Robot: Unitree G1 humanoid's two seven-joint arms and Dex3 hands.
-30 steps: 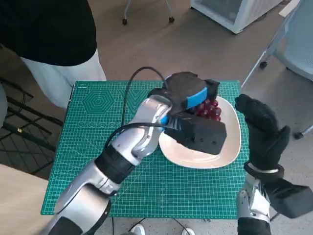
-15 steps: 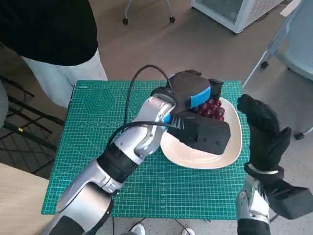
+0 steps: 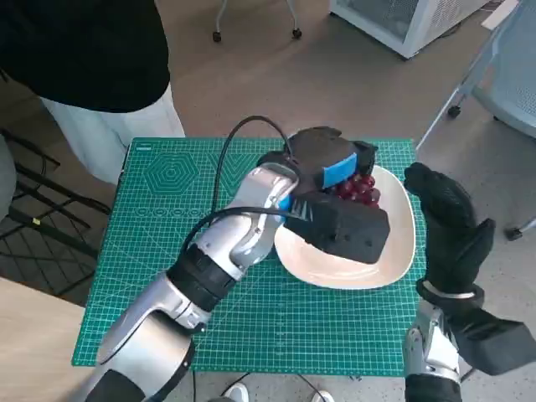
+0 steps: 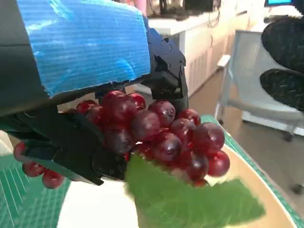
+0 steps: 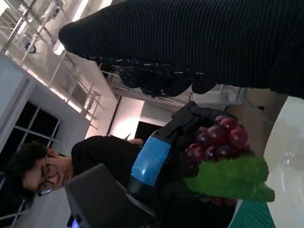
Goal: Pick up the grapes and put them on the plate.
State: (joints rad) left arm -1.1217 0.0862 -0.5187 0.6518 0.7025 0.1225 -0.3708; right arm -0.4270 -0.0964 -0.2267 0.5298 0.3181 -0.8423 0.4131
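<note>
A bunch of dark red grapes (image 3: 358, 188) with a green leaf (image 4: 186, 199) is held in my left hand (image 3: 328, 162), whose fingers close around the bunch (image 4: 156, 133). The hand holds it over the far part of the white plate (image 3: 395, 251). I cannot tell whether the leaf touches the plate (image 4: 90, 211). My right hand (image 3: 448, 219) is raised beside the plate's right rim, fingers apart and empty. The right wrist view shows the grapes (image 5: 219, 140) and leaf (image 5: 233, 178) under the blue-taped left hand (image 5: 149, 160).
The plate sits on the right half of a green cutting mat (image 3: 159, 243) covering the small table. A person (image 3: 92, 59) stands at the table's far left corner and also shows in the right wrist view (image 5: 42, 166). Chair legs (image 3: 251, 25) and a chair (image 3: 511, 75) stand beyond.
My left hand with the grapes has shifted only slightly over the plate's far side. My right hand stays raised in about the same place.
</note>
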